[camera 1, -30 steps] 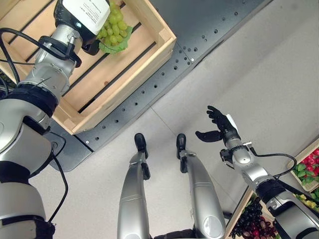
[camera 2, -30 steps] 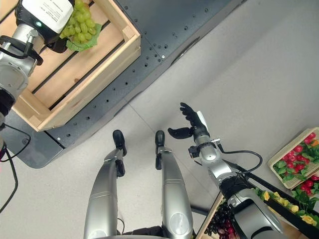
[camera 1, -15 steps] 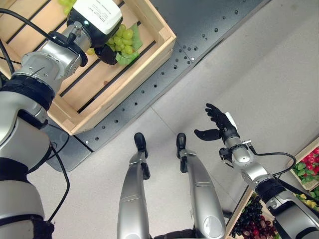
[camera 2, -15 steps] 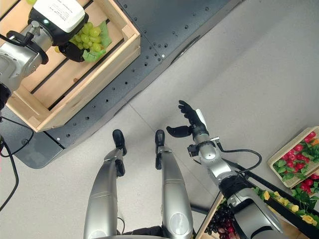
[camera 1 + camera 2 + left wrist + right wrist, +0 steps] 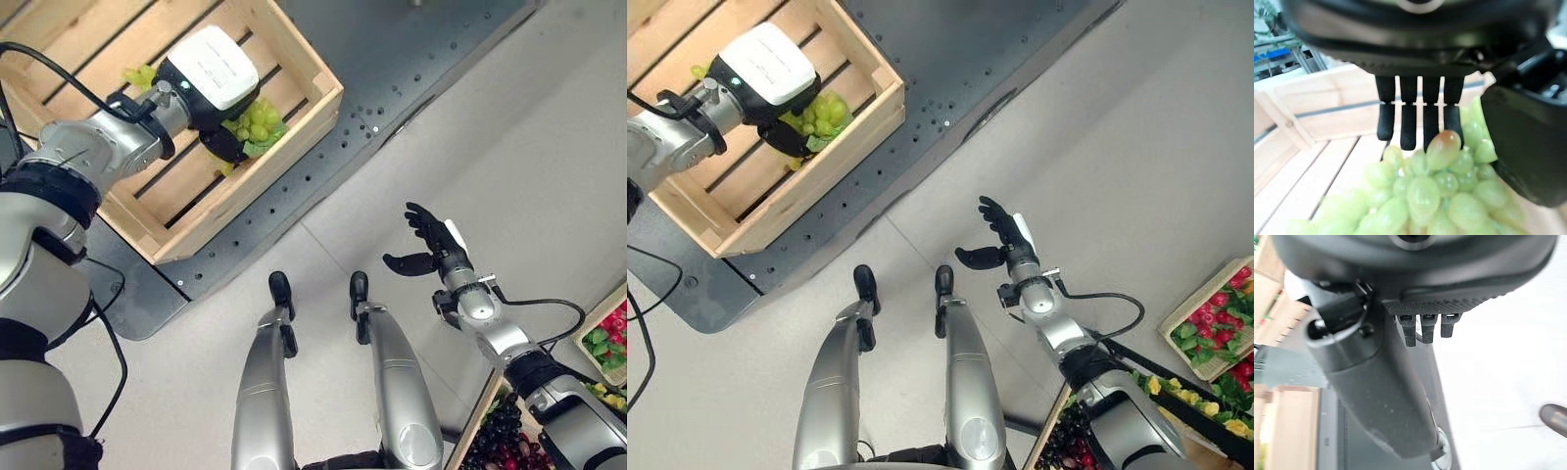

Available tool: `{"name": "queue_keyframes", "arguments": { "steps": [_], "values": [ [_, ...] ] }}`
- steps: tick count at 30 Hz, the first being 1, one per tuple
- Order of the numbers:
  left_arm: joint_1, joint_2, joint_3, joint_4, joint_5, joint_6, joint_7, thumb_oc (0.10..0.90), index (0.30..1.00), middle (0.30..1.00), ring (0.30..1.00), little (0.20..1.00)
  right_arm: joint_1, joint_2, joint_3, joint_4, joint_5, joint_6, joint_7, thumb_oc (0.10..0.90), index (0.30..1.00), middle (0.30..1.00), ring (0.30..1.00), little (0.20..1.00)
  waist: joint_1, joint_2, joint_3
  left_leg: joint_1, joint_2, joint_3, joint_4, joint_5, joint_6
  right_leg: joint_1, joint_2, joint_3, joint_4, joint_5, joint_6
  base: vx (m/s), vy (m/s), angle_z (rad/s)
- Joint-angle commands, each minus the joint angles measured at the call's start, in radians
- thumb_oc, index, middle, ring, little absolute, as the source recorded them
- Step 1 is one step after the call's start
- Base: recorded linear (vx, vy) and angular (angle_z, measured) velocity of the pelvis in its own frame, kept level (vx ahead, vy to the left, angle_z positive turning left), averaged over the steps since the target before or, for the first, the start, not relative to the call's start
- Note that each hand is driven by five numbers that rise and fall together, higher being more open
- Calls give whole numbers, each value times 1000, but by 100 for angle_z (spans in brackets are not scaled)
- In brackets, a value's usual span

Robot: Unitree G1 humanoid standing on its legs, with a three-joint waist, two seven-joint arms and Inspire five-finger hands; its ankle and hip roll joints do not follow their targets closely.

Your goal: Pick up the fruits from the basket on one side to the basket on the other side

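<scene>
I'm in the placing step: my left robot hand (image 5: 227, 137) is down inside the wooden crate (image 5: 304, 61), with its fingers (image 5: 1400, 125) and thumb curled round one bunch of green grapes (image 5: 257, 122), which sits low in the crate near its front corner. In the left wrist view the grapes fill the space under the fingers, with the crate's slatted floor just beyond them, so I judge they are at or nearly on the slats. Further back in the crate from the hand I can see one more bit of the same green grapes (image 5: 140, 75), so that makes one green bunch in the crate as far as I can count. Next, I'd say, the move calls for uncurling the left fingers, letting the bunch settle, then lifting clear of the crate wall. My right robot hand (image 5: 429, 247) hangs over the floor well away from the crate, fingers spread and holding nothing. On the far side from the crate I count one bunch of dark grapes (image 5: 498, 433) and one tray of red fruit (image 5: 1211, 341); the rest there is cut off.
</scene>
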Motion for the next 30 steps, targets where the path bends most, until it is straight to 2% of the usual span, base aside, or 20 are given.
{"name": "queue_keyframes", "arguments": {
  "steps": [1,2,5,6,8,9,11,12,13,14,17,19,21,22,26,28,29,30],
  "values": [
    [-11,34,199,-19,-166,162,168,400,300,300,300,300,27,-58,-119,-124,9,-81,13,800,900,900,900,900,22,37,-12,153,-4,43,-11,-121,-26,79,7,-2,-113,125,41,0,0,0],
    [4,39,216,-17,-205,165,182,400,300,300,300,300,32,-57,-121,-130,6,-82,12,800,900,900,900,900,24,37,-12,166,-4,42,-13,-123,-26,91,6,-2,-116,124,41,4,-31,-1],
    [103,42,350,-36,-314,154,221,400,300,300,300,300,54,-48,-133,-160,-23,-80,11,800,900,900,900,900,32,39,-12,226,-9,37,-20,-129,-28,150,-4,-9,-125,114,40,0,0,0],
    [162,35,434,-53,-353,143,230,400,300,300,300,300,66,-38,-141,-167,-42,-77,18,800,900,900,900,900,37,41,-12,266,-12,32,-28,-130,-31,188,-10,-10,-131,108,39,38,6,-1],
    [209,26,501,-74,-389,146,234,400,300,300,300,300,76,-32,-146,-175,-56,-74,26,800,900,900,900,900,39,42,-12,307,-14,28,-39,-132,-35,227,-16,-12,-140,104,38,57,8,-1],
    [255,18,566,-101,-420,157,231,400,300,300,300,300,88,-29,-151,-183,-67,-76,37,800,900,900,900,900,42,44,-12,355,-16,26,-54,-133,-38,275,-23,-14,-156,100,36,70,11,0],
    [296,8,622,-124,-465,170,240,400,300,300,300,300,96,-29,-155,-194,-70,-79,50,800,900,900,900,900,44,46,-12,394,-18,25,-64,-133,-40,313,-28,-16,-168,98,34,62,16,-2],
    [337,2,675,-134,-505,167,243,400,300,300,300,300,106,-26,-159,-204,-75,-80,60,800,900,900,900,900,45,52,-21,432,-18,25,-80,-133,-43,349,-35,-20,-179,94,35,52,17,-1],
    [346,0,685,-138,-518,169,244,400,300,300,300,300,108,-25,-158,-206,-77,-84,62,800,900,900,900,900,45,53,-25,438,-18,25,-85,-133,-43,354,-36,-20,-181,93,35,105,18,-2],
    [394,-12,738,-155,-558,154,248,400,300,300,300,300,126,-19,-161,-225,-82,-89,71,800,900,900,900,900,46,58,-49,469,-18,23,-103,-132,-46,383,-41,-23,-194,91,36,84,4,-1],
    [449,-20,796,-191,-611,130,258,400,300,300,300,300,150,-16,-168,-254,-82,-113,89,800,900,900,900,900,46,66,-76,506,-21,19,-129,-129,-50,419,-46,-25,-216,89,37,81,-6,0],
    [511,-29,855,-230,-651,98,244,400,300,300,300,300,174,-3,-173,-281,-98,-123,111,800,900,900,900,900,51,79,-122,549,-26,17,-172,-122,-53,468,-52,-30,-257,90,40,106,-1,5],
    [547,-38,882,-252,-668,76,239,400,300,300,300,300,188,1,-171,-295,-106,-125,119,800,900,900,900,900,53,87,-145,575,-30,16,-192,-122,-54,497,-55,-34,-274,87,42,118,6,3],
    [579,-46,899,-271,-628,71,222,400,300,300,300,300,202,5,-171,-298,-114,-124,134,800,900,900,900,900,54,94,-172,606,-33,15,-216,-120,-55,532,-57,-39,-296,85,44,194,14,-1],
    [628,-28,888,-282,-581,74,158,400,300,300,300,300,247,-17,-182,-306,-107,-117,177,800,900,900,900,900,49,109,-226,669,-40,20,-260,-118,-58,604,-54,-46,-344,84,46,173,22,0],
    [639,-25,881,-273,-583,78,127,400,300,300,300,300,255,-30,-184,-303,-100,-108,188,800,900,900,900,900,45,113,-233,680,-41,24,-261,-122,-56,613,-55,-46,-344,80,45,118,36,-1],
    [642,-25,878,-271,-580,83,118,456,385,385,385,385,257,-34,-186,-301,-97,-105,192,800,900,900,900,900,44,114,-234,682,-42,25,-262,-123,-55,614,-55,-46,-343,79,45,79,41,0],
    [648,-26,868,-269,-572,94,105,590,585,585,585,585,259,-39,-187,-292,-93,-103,198,800,900,900,900,900,41,117,-232,685,-42,27,-260,-125,-54,615,-55,-44,-341,76,44,25,39,0]
  ]
}}
